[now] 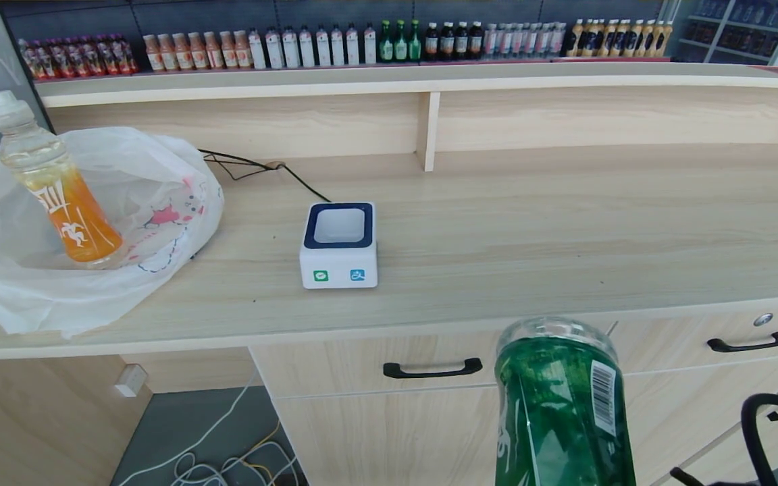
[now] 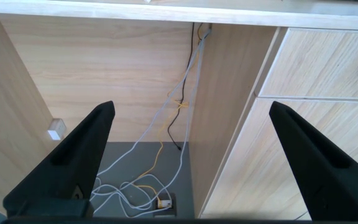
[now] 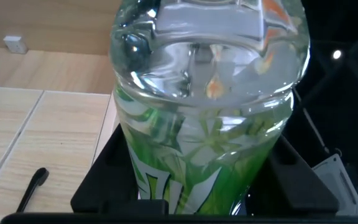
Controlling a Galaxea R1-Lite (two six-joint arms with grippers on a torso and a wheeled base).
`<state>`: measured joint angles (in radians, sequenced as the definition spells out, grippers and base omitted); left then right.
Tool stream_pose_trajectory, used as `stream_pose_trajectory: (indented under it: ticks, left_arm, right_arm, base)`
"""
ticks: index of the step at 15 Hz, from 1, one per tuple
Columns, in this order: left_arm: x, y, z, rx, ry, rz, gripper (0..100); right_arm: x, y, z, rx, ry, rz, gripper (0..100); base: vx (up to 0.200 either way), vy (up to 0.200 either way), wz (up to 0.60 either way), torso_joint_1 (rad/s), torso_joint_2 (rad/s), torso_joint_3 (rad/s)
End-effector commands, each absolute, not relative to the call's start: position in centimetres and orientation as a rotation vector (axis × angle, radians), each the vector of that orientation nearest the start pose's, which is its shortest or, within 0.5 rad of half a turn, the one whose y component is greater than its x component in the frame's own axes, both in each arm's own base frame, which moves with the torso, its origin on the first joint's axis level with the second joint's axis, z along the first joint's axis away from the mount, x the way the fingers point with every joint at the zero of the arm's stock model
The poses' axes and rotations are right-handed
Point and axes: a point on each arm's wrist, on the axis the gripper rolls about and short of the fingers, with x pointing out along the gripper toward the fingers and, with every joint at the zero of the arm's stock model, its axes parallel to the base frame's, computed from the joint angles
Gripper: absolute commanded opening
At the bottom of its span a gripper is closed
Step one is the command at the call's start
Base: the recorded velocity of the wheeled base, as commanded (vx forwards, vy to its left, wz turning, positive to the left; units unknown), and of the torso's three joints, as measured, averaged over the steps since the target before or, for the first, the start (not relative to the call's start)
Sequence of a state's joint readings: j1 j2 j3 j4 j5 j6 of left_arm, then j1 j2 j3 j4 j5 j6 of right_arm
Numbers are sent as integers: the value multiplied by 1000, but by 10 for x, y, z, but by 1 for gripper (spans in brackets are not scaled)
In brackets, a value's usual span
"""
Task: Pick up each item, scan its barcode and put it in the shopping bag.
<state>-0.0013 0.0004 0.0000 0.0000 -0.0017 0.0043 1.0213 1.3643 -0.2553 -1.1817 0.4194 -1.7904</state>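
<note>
Green bottle: the green bottle (image 1: pixel 564 405) is held in the air in front of the counter's drawers, below the counter edge and to the right of the scanner. Its clear rounded end is uppermost in the head view.
Barcode: a white barcode label (image 1: pixel 604 397) sits on the bottle's right flank, facing away from the scanner.
Right gripper: the right gripper (image 3: pixel 197 183) is closed around the green bottle, one dark finger pressed against each side of it (the grip is low on the green part).
Left gripper: the left gripper (image 2: pixel 191 107) is spread wide with nothing between its fingers. It hangs in front of the open recess under the counter, where loose cables (image 2: pixel 160 162) trail to the floor.
Scanner: the white scanner (image 1: pixel 339 244) with a dark blue frame sits on the counter (image 1: pixel 531 229) near its front edge. Its black cord (image 1: pixel 254 165) runs back towards the rear wall.
Shopping bag: the white shopping bag (image 1: pixel 159 223) lies open at the counter's left end, well apart from the scanner.
Orange bottle: an orange bottle (image 1: pixel 51 182) stands tilted inside the bag, cap up and leaning left.
Drawer: a black drawer handle (image 1: pixel 432 369) is just left of the held bottle.
Back shelf: a row of drink bottles (image 1: pixel 362 44) lines the shelf behind the counter.
</note>
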Motion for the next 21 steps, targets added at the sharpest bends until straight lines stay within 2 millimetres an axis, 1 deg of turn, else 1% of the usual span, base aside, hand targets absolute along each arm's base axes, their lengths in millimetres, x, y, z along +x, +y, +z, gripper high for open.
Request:
stream_pose_trajectory:
  ticks: [1,5,6,8,9,11,12,13,14,15,17,18,19,21]
  left_arm:
    - [-23,0,75,5,0,-2,100]
    - [-23,0,75,5,0,-3,100]
    - [-23,0,75,5,0,-3,100]
    - [-23,0,75,5,0,-3,100]
    - [-23,0,75,5,0,-3,100]
    - [-23,0,75,5,0,-3,100]
    - [-23,0,75,5,0,-3,100]
    - [-23,0,75,5,0,-3,100]
    - [-23,0,75,5,0,-3,100]
    - [-23,0,75,5,0,-3,100]
    - [-23,0,75,5,0,-2,100]
    - [-23,0,75,5,0,-3,100]
    - [-23,0,75,5,0,-3,100]
    - [-23,0,75,5,0,-3,100]
  right_arm:
    - [88,161,180,-1410,-1317,930,0]
    - [88,159,188,-1368,-1316,914,0]
    - [88,156,194,-1353,-1322,890,0]
    - [90,150,212,-1308,-1337,820,0]
    - [91,147,214,-1275,-1320,828,0]
    - [92,141,209,-1135,-1178,931,0]
    - [91,137,211,-1081,-1143,945,0]
    - [90,135,214,-1072,-1146,935,0]
    - [87,128,218,-1056,-1141,907,0]
    - [89,123,217,-1040,-1103,897,0]
    - [93,111,204,-982,-956,924,0]
    - [94,108,197,-930,-879,949,0]
    - [95,104,195,-864,-811,964,0]
    - [93,102,188,-773,-730,1009,0]
  base:
    - [0,0,0,0,0,0]
    - [0,0,0,0,0,0]
    - [0,0,0,0,0,0]
    - [0,0,0,0,0,0]
    - [0,0,0,0,0,0]
    - [0,0,0,0,0,0]
    - [0,0,0,0,0,0]
    - [0,0,0,0,0,0]
    - [0,0,0,0,0,0]
    - [0,0,0,0,0,0]
    - [0,0,0,0,0,0]
    - [0,0,0,0,0,0]
    - [0,0,0,0,0,0]
    - [0,0,0,0,0,0]
